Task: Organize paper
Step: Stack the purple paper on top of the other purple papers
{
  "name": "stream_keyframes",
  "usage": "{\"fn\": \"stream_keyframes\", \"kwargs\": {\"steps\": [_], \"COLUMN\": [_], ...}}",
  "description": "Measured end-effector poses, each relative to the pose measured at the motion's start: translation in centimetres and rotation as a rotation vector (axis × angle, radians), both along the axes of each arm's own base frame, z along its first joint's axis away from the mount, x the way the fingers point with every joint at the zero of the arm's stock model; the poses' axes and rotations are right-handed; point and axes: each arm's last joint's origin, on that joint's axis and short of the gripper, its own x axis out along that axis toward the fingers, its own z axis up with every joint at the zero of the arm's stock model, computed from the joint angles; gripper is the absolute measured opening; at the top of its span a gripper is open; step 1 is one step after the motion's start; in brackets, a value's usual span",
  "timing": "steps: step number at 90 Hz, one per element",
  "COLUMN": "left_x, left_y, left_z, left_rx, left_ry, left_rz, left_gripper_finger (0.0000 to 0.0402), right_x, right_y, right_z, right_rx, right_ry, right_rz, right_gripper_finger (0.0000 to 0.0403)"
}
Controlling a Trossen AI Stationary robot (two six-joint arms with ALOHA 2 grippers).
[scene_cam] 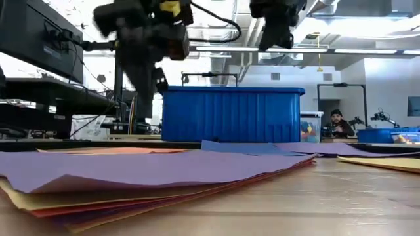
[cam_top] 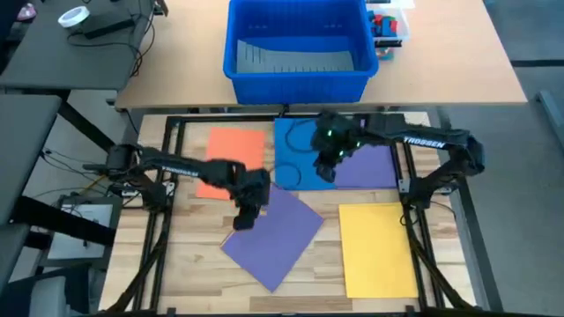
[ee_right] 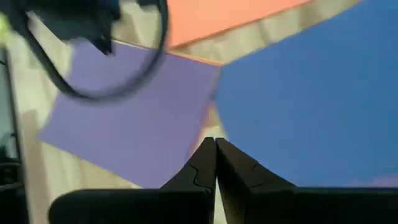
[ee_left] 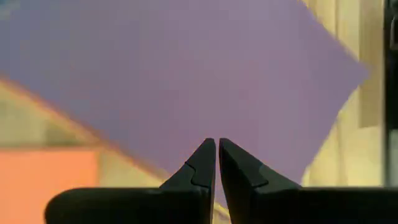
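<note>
With both sets of fingers pressed together and empty, my left gripper (cam_top: pixel 244 218) hovers over the skewed flat purple paper sheet (cam_top: pixel 275 234) at 6 o'clock, my right gripper (cam_top: pixel 328 165) over the blue sheet (cam_top: pixel 295 154) at 12, presumably to nudge scattered paper square.

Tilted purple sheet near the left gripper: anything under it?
Yes. The low view shows yellow and red sheet edges beneath the purple sheet. How many lie there is hidden.
</note>
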Motion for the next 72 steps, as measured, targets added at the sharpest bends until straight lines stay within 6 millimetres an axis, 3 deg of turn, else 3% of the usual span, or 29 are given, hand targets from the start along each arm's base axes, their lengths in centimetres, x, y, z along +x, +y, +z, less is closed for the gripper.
{"fn": "stream_keyframes", "kwargs": {"steps": [18, 45, 72], "left_x": [1.2, 2.7, 1.1], "left_y": [-3.2, -6.6, -9.9], "left_z": [-2.3, -7.6, -7.3], "left_rx": [0.114, 0.184, 0.024], "left_ry": [-0.221, -0.157, 0.001], "left_rz": [-0.118, -0.178, 0.072], "left_gripper_finger": [0.0006, 0.0006, 0.0006], "right_x": [0.7, -1.4, -4.8], "right_y": [4.6, 12.0, 16.8], "right_z": [1.7, 4.3, 4.2], "right_rx": [0.114, 0.155, 0.117], "right_ry": [-0.099, -0.181, -0.160], "right_rz": [-0.060, -0.149, -0.271], "right_gripper_finger": [0.0000, 0.0000, 0.0000]}}
